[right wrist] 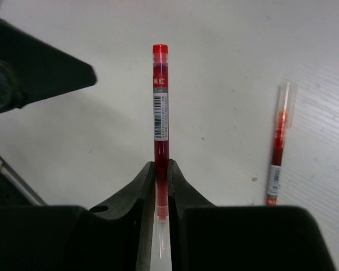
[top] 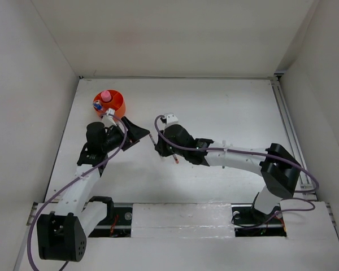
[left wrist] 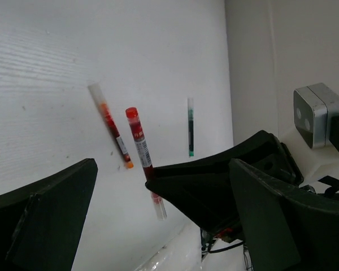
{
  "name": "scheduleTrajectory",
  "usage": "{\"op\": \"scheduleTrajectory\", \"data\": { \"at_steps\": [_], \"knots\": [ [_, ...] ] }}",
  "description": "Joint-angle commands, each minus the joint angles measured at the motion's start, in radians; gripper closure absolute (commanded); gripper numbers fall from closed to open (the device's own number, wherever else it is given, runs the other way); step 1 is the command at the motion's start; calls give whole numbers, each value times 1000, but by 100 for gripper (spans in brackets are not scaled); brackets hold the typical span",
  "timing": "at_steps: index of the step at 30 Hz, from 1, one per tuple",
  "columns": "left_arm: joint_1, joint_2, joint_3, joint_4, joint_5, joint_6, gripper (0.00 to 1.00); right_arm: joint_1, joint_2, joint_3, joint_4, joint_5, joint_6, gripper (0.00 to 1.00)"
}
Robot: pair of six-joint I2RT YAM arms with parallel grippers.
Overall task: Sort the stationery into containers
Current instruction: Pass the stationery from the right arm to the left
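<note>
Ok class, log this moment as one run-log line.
right gripper: shut on red pen | left gripper: open | second red pen, green pen: on table | orange cup: holds pink tube

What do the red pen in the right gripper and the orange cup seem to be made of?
The red pen: likely clear glossy plastic; red ink shows through the barrel, and it carries a barcode label that looks like paper. The orange cup: probably smooth plastic, evenly bright colour; too small here to judge its sheen.

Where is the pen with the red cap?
In the right wrist view, the red-capped pen is pinched in the right gripper. Another red pen lies on the table just to its right.
</note>
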Motion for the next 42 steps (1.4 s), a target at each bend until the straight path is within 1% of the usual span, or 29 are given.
{"op": "scheduleTrajectory", "data": {
  "at_steps": [1, 5, 6, 10, 14, 15, 18, 20, 22, 23, 25, 26, 28, 30, 31, 32, 33, 34, 35, 37, 38, 39, 41, 42],
  "knots": [
    [-1, 14, 12, 159, 97, -36, 0, -10, -41, 2, 124, -119, -49, 100],
    [-1, 23, 12, 170, 88, -36, 0, -10, -50, 11, 169, -170, -49, 100],
    [-1, 23, 12, 182, 88, -36, 4, -10, -60, 11, 179, -183, -49, 100],
    [-1, 32, -6, 204, 98, -36, 13, -10, -72, -8, 225, -183, -39, 100],
    [-1, 42, -15, 228, 107, -54, 33, -10, -90, -17, 248, -174, -30, 100],
    [-1, 42, -24, 228, 107, -54, 41, -10, -90, -17, 258, -174, -30, 100],
    [-1, 51, -25, 238, 107, -54, 47, -20, -90, -17, 268, -200, -21, 100],
    [-1, 51, -25, 261, 98, -63, 54, -20, -99, -26, 279, -219, -21, 100],
    [-1, 51, -25, 276, 98, -74, 64, -30, -99, -26, 290, -231, -12, 100],
    [-1, 51, -25, 296, 89, -74, 77, -30, -99, -26, 290, -240, -12, 100],
    [-1, 51, -15, 305, 89, -99, 91, -30, -99, -26, 290, -240, -12, 100],
    [-1, 51, -15, 316, 77, -111, 100, -30, -90, -26, 290, -240, -12, 100],
    [-1, 51, 18, 316, 66, -111, 100, -30, -90, -26, 300, -260, -12, 100],
    [-1, 60, 37, 316, 52, -111, 100, -39, -90, -35, 310, -260, -12, 95],
    [-1, 60, 47, 316, 42, -111, 100, -39, -90, -35, 320, -274, -12, 92],
    [-1, 69, 57, 316, 42, -111, 100, -51, -101, -35, 321, -285, -12, 87],
    [-1, 69, 72, 316, 42, -111, 100, -62, -101, -46, 321, -285, -12, 60],
    [-1, 80, 72, 316, 42, -111, 100, -62, -115, -46, 321, -295, -12, 41],
    [-1, 80, 83, 316, 42, -111, 100, -74, -115, -46, 331, -295, -12, 30],
    [-1, 89, 93, 316, 31, -111, 100, -85, -151, -67, 331, -305, -12, 15],
    [-1, 89, 94, 316, -3, -96, 100, -95, -164, -67, 331, -305, -12, 12],
    [-1, 89, 122, 298, -29, -80, 100, -96, -178, -83, 331, -305, -12, 6],
    [-1, 112, 150, 241, -90, -53, 100, -129, -231, -113, 331, -305, -12, 1],
    [-1, 121, 162, 241, -139, -39, 100, -138, -251, -126, 331, -305, -12, 1]
  ]
}}
